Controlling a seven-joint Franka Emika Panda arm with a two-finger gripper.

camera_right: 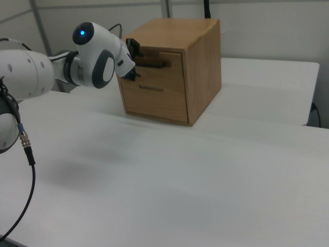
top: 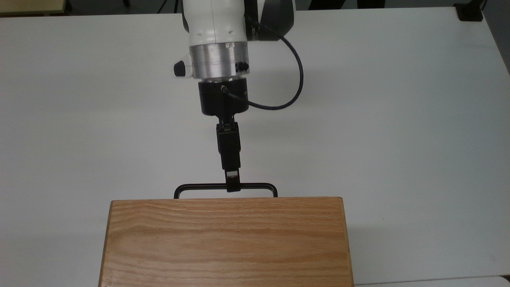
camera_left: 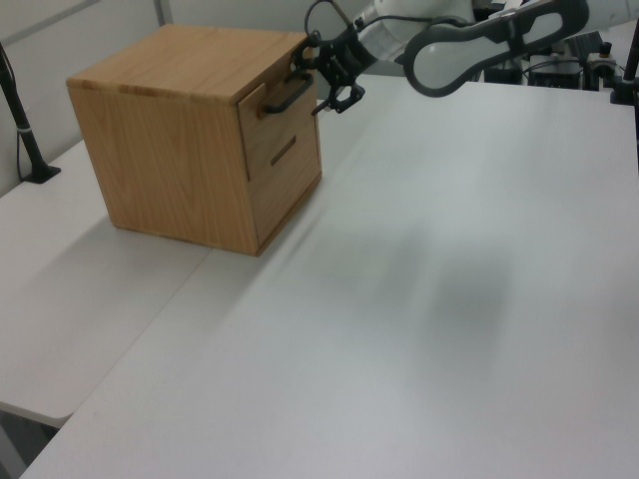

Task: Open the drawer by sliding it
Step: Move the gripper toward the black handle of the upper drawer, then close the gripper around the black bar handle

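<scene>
Reaching the black handle [top: 199,186] from 12 o'clock, the hand [top: 232,187] closes its fingers around the bar. Stiff wooden drawer [camera_left: 283,118]; grab the bar's middle.

**Count of what I have on screen**

I count one wooden cabinet [camera_left: 195,140] on the white table [camera_left: 449,299]. Its front carries two drawers: the upper drawer [camera_left: 280,115], with one thin black handle [top: 191,186] in a U shape, and one lower drawer [camera_left: 288,175] with a single dark slot pull [camera_left: 284,151]. I see one robot arm [camera_left: 479,35] ending in one gripper [camera_left: 324,82], and one black cable [top: 287,79] looping off its wrist. One black post [camera_left: 22,125] stands behind the cabinet.
</scene>
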